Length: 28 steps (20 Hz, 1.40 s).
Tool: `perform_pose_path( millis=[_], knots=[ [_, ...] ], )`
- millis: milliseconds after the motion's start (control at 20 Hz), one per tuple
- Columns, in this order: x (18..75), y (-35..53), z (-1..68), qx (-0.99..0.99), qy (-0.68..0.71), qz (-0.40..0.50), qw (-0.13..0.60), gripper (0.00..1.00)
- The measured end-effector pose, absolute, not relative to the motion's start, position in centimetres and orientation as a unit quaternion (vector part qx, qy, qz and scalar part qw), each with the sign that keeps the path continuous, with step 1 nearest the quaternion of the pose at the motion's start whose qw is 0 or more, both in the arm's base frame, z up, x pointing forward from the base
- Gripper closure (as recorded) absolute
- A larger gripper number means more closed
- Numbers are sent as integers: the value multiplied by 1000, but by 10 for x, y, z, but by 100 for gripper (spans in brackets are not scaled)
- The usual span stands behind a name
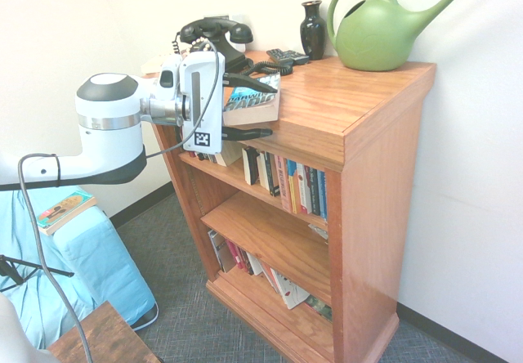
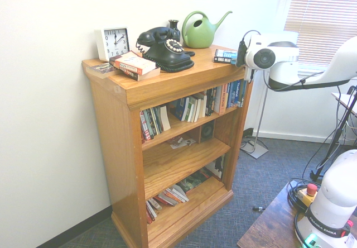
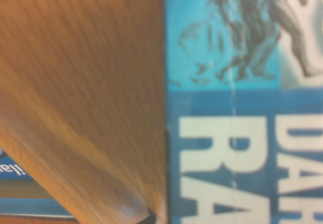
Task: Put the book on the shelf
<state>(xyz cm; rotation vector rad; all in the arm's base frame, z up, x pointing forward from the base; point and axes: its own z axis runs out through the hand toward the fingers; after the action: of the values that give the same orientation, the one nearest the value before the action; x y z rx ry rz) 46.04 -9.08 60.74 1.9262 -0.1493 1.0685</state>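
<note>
And here we are on the roomy top of the bookcase [image 2: 187,79], with the old black telephone [image 2: 167,55] as our landmark. The book [image 1: 249,111], a chunky blue paperback, lies flat on the robot's side of that phone, close to the edge of the top. The pincer [image 1: 273,109] is right there, spread wide, one finger on either side of the book, and as far as I can tell it has no squeeze on anything!

So the book looks as good as delivered, or else the grip is about to be taken; one instant won't settle which. How will it handle? Light for its bulk, I'd say, stiff enough through that thick block of pages, but the cover will be soft and a touch slick, and a corner could curl. If it needs nudging, take it across the thick block near the middle, gently and squarely; pinch only the cover and it may flap open. If it's staying, the call is a straight, level retreat away from the phone, lest a finger drag the book over the edge.
</note>
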Motion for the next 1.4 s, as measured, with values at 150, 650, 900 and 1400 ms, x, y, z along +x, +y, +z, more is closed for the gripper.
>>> perform_pose_path(
  millis=[150,650,900,1400],
  knots=[
    [460,-91,607,779,-60,432,450,100],
    [460,-82,599,779,-61,431,452,100],
    [458,-76,602,776,-62,436,451,100],
    [438,-76,604,769,-79,437,461,100]
  ],
)
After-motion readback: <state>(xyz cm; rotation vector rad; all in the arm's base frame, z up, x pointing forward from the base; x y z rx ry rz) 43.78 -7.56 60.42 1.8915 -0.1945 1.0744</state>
